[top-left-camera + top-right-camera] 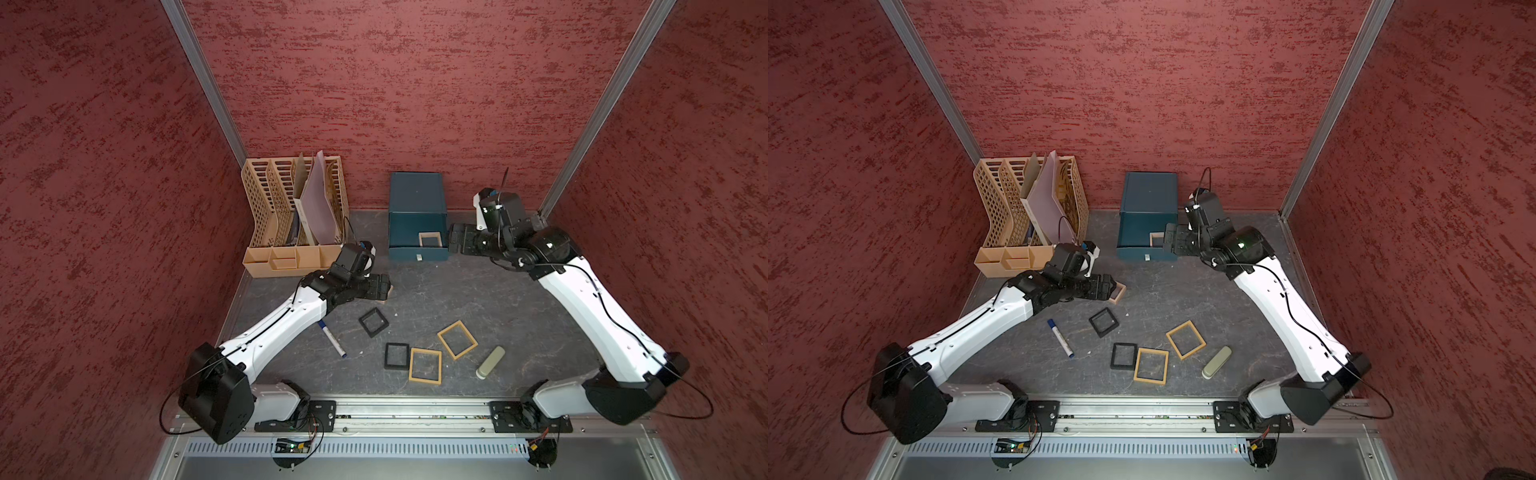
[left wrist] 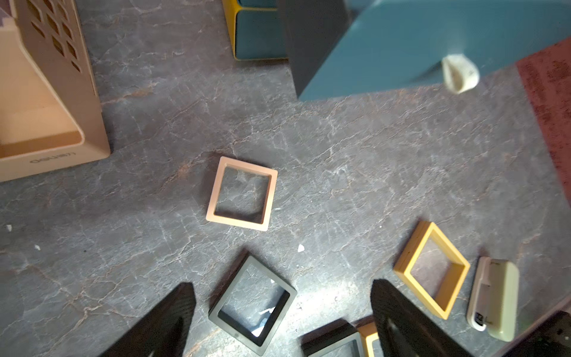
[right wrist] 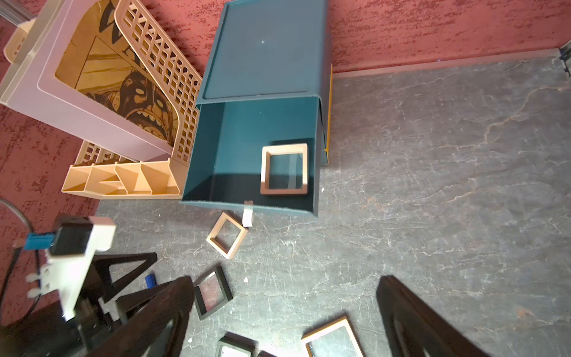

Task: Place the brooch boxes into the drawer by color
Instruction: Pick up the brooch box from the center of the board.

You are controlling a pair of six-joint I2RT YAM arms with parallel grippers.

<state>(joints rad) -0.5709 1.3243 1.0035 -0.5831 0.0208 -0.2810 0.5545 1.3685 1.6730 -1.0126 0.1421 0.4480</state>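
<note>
I read both pincers as apart, with nothing between the fingers. The left pincer (image 2: 281, 286) hangs over the grey marbled table (image 2: 370, 154). The right pincer (image 3: 284, 280) hangs beside the small dark teal chest of drawers (image 1: 417, 199), whose top drawer is pulled out.

One small pale beige square brooch box (image 3: 284, 169) lies flat inside that drawer, near its front wall. The second pale beige box (image 2: 242, 193) lies on the table in front of the chest; in both top views the left pincer covers most of it.

The two small black square boxes (image 1: 373, 322) (image 1: 396, 356) and the two larger tan-yellow square boxes (image 1: 457, 339) (image 1: 425, 365) lie on the table, nearer the arm bases. The left wrist view cuts one of each off at its edge.

In a top view the left arm covers the capped end of the blue-capped marker (image 1: 333, 340). I cannot make out the lower drawers from above.
</note>
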